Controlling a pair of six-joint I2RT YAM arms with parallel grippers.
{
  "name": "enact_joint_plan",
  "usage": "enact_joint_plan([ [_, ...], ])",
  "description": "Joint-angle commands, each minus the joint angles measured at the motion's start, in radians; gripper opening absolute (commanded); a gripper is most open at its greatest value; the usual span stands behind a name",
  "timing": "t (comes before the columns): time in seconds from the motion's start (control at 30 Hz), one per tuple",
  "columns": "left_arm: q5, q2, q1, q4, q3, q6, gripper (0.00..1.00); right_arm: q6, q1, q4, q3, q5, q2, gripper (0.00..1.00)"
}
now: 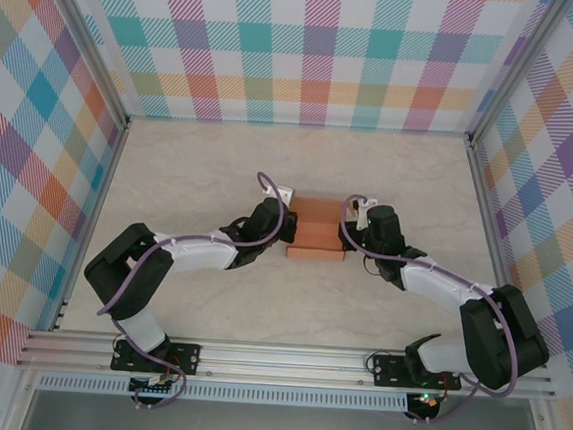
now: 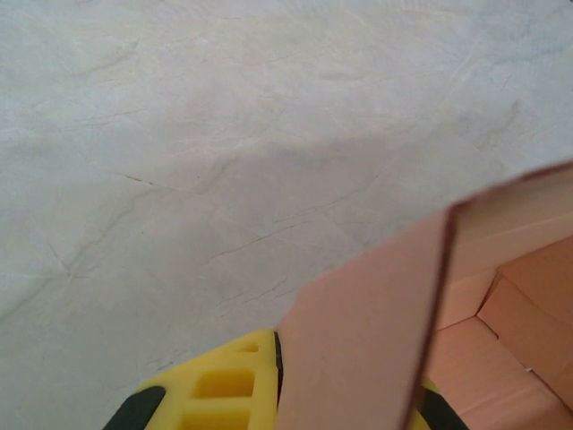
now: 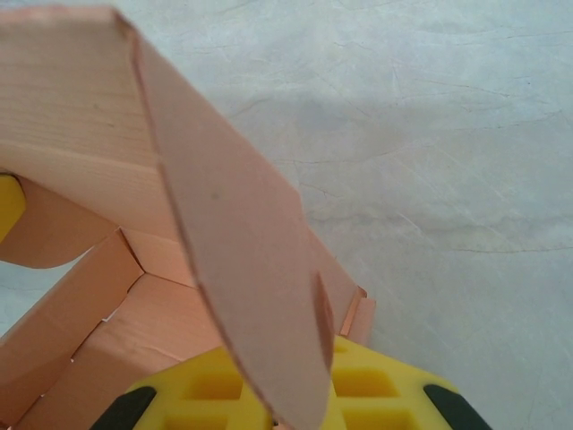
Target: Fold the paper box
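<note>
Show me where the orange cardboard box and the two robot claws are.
paper box (image 1: pixel 317 227): top view, middle of its upper face.
left gripper (image 1: pixel 287 232): top view, fingertips at the box's left end.
right gripper (image 1: pixel 348 239): top view, fingertips at the box's right end.

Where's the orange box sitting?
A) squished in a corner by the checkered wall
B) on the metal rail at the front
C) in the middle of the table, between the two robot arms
C: the paper box lies in the middle of the table, with the left gripper at one end and the right gripper at the other.
</note>
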State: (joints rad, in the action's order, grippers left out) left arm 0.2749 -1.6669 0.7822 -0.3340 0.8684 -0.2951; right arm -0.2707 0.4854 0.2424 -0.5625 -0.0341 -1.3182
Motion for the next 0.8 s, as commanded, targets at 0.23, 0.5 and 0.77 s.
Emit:
enact_joint_plan([
  [0.23,-0.018,-0.001,0.025,-0.022,0.083,-0.191,0.08,-0.02,0.021,-0.011,0.022,0.028,0.009,0.14],
  [0.5,-0.013,-0.065,0.032,-0.194,-0.006,-0.137,0.07,-0.041,0.041,0.038,0.043,0.017,-0.008,0.14],
  [0.77,0.002,-0.097,0.034,-0.289,-0.024,-0.077,0.06,-0.038,0.041,0.083,0.03,-0.026,-0.034,0.15],
])
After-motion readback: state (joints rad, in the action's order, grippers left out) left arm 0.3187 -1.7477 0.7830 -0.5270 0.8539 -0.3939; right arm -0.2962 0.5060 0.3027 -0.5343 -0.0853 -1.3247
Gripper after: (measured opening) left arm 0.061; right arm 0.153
